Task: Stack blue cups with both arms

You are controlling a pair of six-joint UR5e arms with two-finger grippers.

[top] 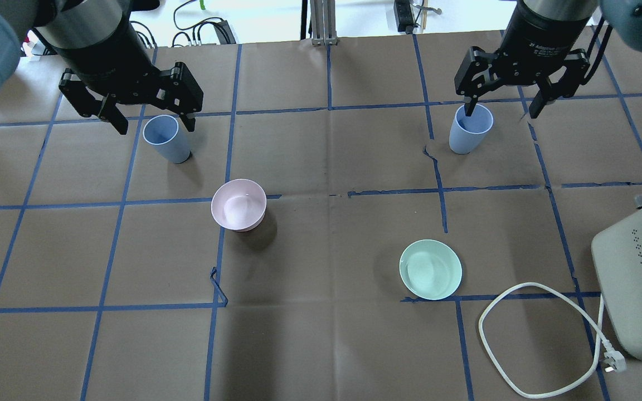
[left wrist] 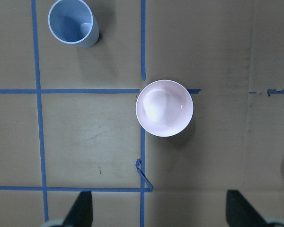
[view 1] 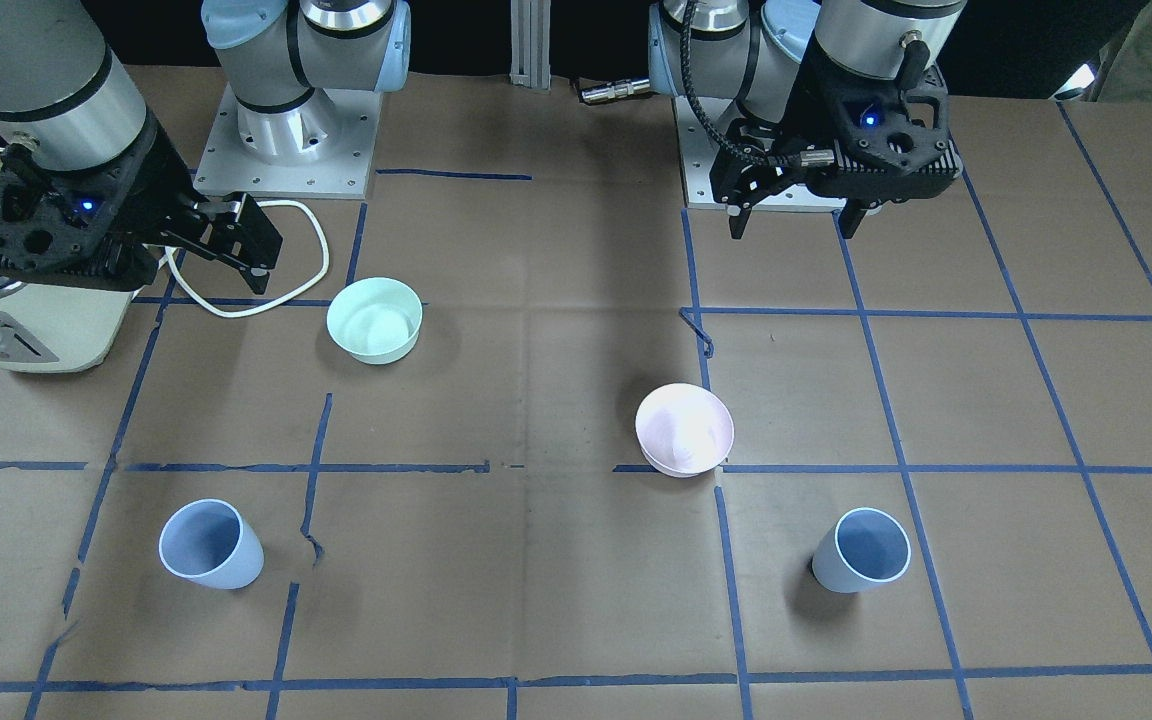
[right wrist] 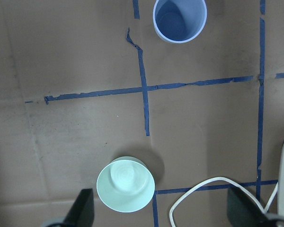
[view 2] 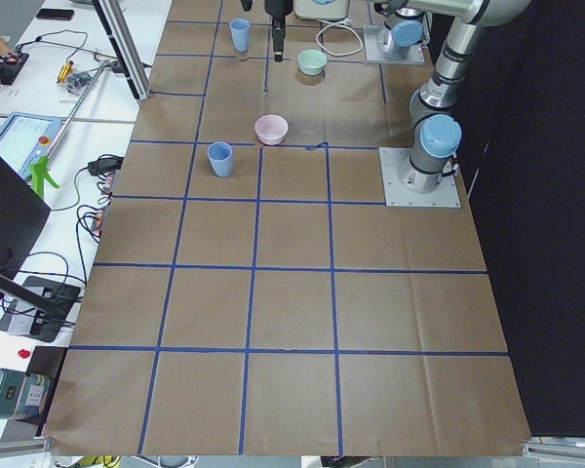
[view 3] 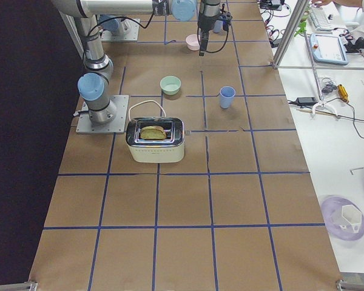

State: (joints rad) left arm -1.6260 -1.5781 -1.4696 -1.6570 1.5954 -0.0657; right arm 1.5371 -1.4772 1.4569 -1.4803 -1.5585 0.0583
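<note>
Blue cups (view 1: 213, 545) (view 1: 863, 551), pale periwinkle, tapered, upright

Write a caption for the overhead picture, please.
Open left pincer, open right pincer, two unstacked blue cups, pink bowl, green bowl.

Two blue cups (top: 166, 139) (top: 469, 136) stand upright, empty, well apart.

Matte plastic blue cups (view 1: 211, 545) sit on creased brown paper (view 1: 576, 600).
</note>
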